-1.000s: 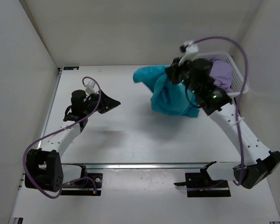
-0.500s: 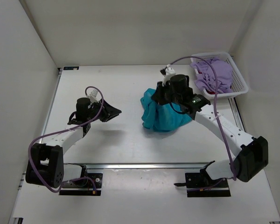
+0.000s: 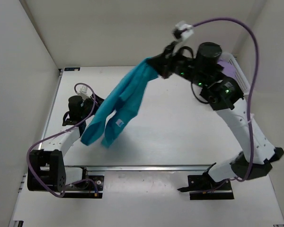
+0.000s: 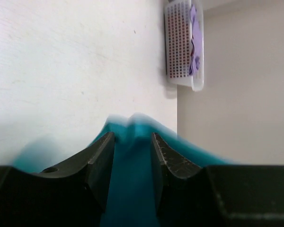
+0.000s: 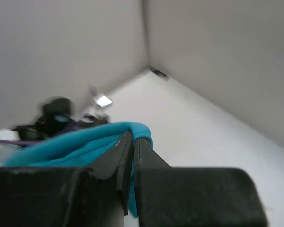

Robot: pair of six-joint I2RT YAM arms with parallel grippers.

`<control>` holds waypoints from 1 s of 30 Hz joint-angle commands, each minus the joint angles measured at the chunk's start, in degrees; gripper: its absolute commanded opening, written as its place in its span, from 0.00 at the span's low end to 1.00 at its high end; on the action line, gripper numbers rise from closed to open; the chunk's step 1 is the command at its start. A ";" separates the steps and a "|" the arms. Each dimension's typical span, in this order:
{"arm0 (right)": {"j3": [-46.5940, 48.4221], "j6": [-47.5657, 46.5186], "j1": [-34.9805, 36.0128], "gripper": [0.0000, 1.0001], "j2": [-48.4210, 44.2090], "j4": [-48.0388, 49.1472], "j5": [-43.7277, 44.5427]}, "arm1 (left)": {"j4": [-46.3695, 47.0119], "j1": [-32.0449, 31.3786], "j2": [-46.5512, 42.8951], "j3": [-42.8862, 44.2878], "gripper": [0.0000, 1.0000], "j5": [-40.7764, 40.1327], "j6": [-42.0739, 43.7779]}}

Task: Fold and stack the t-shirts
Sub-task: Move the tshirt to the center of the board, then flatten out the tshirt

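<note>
Teal t-shirt point(image 3: 123, 101) hangs stretched diagonally in midair; lavender t-shirt point(image 4: 194, 47) lies bunched in the mesh basket point(image 4: 179, 47).

Overhead view looking down from behind, wrist views close along their fingers point(image 4: 102, 165), all sharing the teal t-shirt point(image 3: 125, 97)

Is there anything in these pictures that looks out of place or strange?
Only the teal t-shirt: it hangs in the air, bunched into a long strip, from the right gripper, whose jaws pinch one end, down toward the left gripper. Nothing looks spilled or damaged.
</note>
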 commanded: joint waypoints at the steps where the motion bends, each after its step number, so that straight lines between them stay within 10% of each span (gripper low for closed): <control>1: -17.67 6.66 -14.99 0.00 -4.36 7.05 -14.46 | -0.09 1.25 -1.87 1.98 0.47 -0.12 0.48; 11: -23.79 12.55 -27.92 0.01 14.31 13.66 -16.44 | 1.40 2.48 4.71 1.89 0.46 -0.12 -0.13; 19: -11.98 12.48 -32.17 0.37 24.29 5.65 -14.15 | -17.80 -13.03 3.75 9.70 0.47 -16.35 19.16; 23: -38.28 13.17 -31.80 0.31 8.84 16.17 -10.36 | -28.19 -32.64 7.95 18.39 0.46 -35.78 32.45; 27: -60.00 17.92 -33.04 0.10 -7.67 25.60 -12.55 | -35.85 -35.32 16.12 23.76 0.45 -34.84 36.34; 30: -74.25 20.99 -30.94 0.13 -16.29 28.24 -10.46 | -37.63 -37.25 20.09 24.13 0.48 -33.09 39.76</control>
